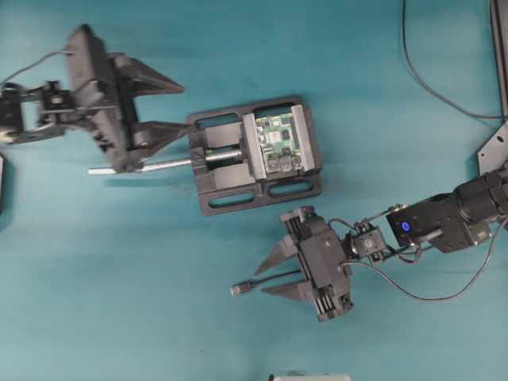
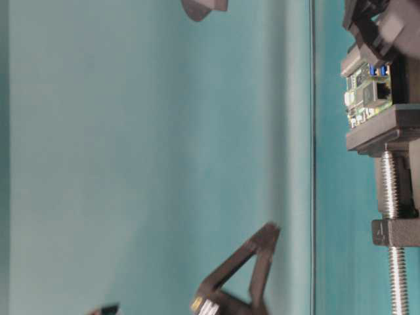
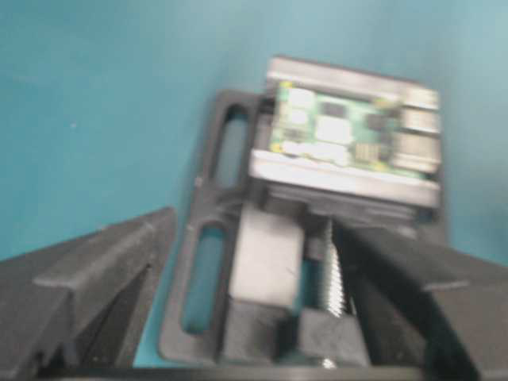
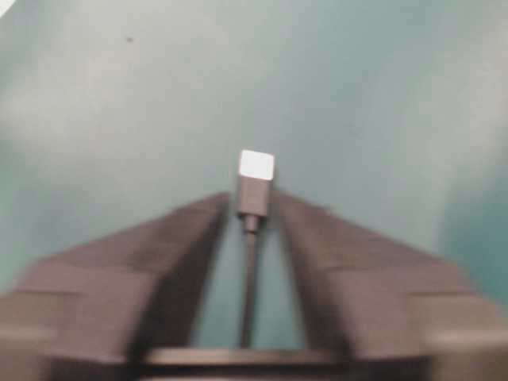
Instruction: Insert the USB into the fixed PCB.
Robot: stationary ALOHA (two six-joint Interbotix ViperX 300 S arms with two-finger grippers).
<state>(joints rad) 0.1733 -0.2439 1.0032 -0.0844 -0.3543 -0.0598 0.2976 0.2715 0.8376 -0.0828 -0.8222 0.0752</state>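
Where the teal tabletop [image 1: 159,262] lies smooth and matte, lying flat: the USB [image 1: 240,289], a small dark rectangular plug with a bright silvery metal tip, ending a long thin black cable [image 1: 278,278] that runs back between the two fingers of the right gripper [image 1: 275,273]. Seen from the right wrist view as a squared, pale-faced tip [image 4: 257,166] just past the fingertips, slim cord trailing straight back down the gap. Partly open either side of the cord, the black, wedge-shaped plastic fingers [image 4: 182,238]; no contact with the plug visible, nothing clamped.

Up and to the right of the plug, well apart: the fixed PCB [image 1: 279,143], a small green rectangular circuit board studded with black chips and boxy silver metal ports, pinched between the flat jaws of a black vise [image 1: 218,194] with slotted base plate. Jutting left from the vise, a threaded silver screw rod [image 1: 163,164], ridged and shiny. From table level, board edge-on [image 2: 367,95], grey port face showing.

At the rod's far end, the left gripper [image 1: 182,103], same angular black plastic, fingers parted wide, lower finger above the rod, holding nothing. Blurred in the left wrist view, dark finger slabs [image 3: 87,286] framing vise and board.

Upper right, another thin black cable [image 1: 429,83] curving across the surface.
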